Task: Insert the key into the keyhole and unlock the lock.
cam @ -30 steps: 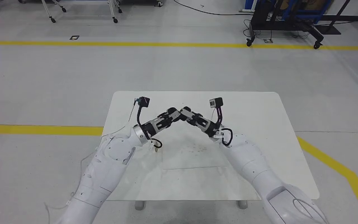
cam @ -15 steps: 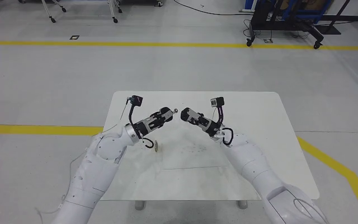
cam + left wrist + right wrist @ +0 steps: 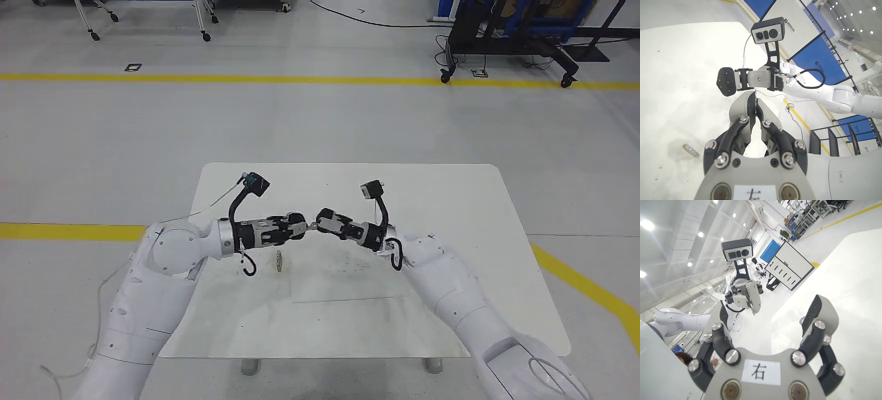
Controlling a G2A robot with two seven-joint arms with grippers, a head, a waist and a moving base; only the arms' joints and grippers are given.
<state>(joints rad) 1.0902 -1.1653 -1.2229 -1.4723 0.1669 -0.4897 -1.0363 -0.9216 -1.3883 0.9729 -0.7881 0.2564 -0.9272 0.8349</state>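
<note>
A: So, starting nearest, at the lower middle of the top view: any shift?

B: None down there. Small brass-coloured piece, likely the lock (image 3: 281, 262), lying flat on the white table (image 3: 450, 300), same spot as half a second ago, touched by neither arm.

A: And just above it in the frame?

B: Plenty. Joined a second ago higher up the frame, pulled apart half a second ago with a clear gap, now brought together again lower down, near mid-table: left gripper (image 3: 303, 222) and right gripper (image 3: 322, 218) tip to tip, almost touching, just up and right of the lock.

A: Meaning for the task?

B: Probably a hand-over or re-grip under way, not insertion. Key and lock apart, keyhole unmet, unlocking not begun.

A: Grips?

B: Left: clenched, pads (image 3: 753, 108) pressed together on a thin metal sliver poking out at the tip, by all signs the key (image 3: 754, 92). Right: spread wide, fingers (image 3: 813, 311) well apart, bare between them.

A: Pose, then, out toward the far side?

B: Left forearm laid level across the middle of the frame, pointing right, elbow swung out at the table's left edge. Right forearm slanting up and left from the lower right corner, wrist turned to face the other. Both held clear of the tabletop, by the look of the wrist views.
</note>
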